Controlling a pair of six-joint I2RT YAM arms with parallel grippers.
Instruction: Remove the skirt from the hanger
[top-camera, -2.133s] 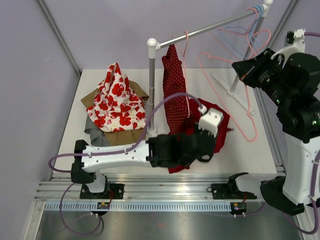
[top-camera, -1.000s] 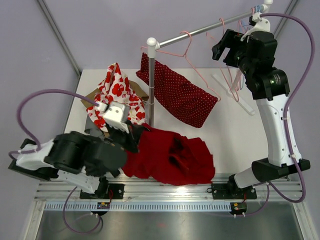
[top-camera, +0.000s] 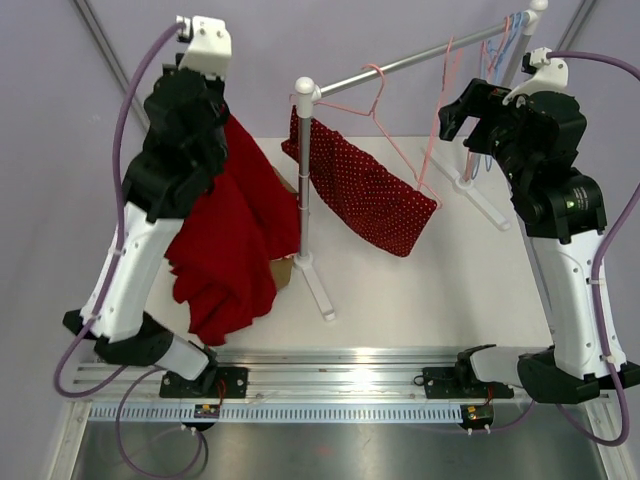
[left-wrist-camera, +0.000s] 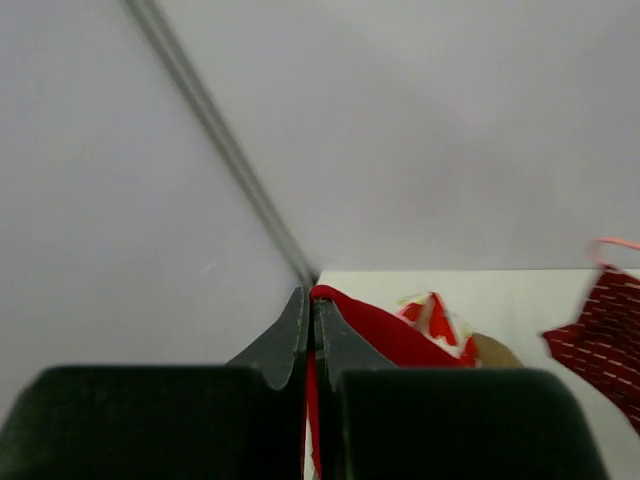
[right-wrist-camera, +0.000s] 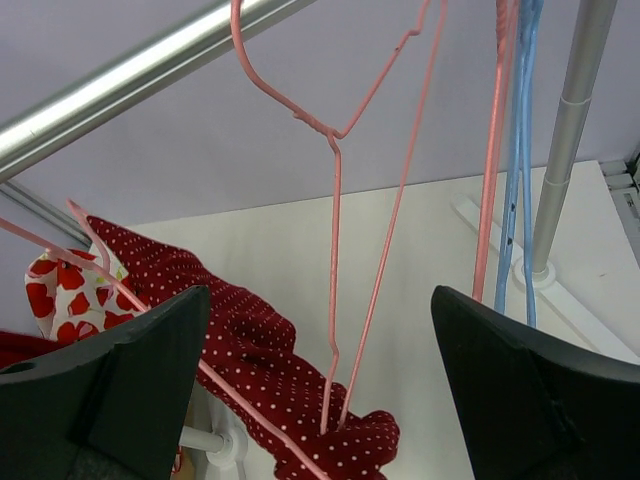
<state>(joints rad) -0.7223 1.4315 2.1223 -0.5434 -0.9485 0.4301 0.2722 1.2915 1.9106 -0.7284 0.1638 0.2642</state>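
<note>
Left claw (left-wrist-camera: 312, 305) is up high, pinched tight on the plain red fabric skirt (top-camera: 235, 235), which dangles free beside the arm. Right claw (right-wrist-camera: 318, 350) gapes wide by the thin pink wire hanger (right-wrist-camera: 335, 180) on the silver metal rail (top-camera: 410, 61), gripping nothing.

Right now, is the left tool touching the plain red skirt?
Touching. The left wrist view shows the left tool pinched shut on a fold of the plain red skirt.
</note>
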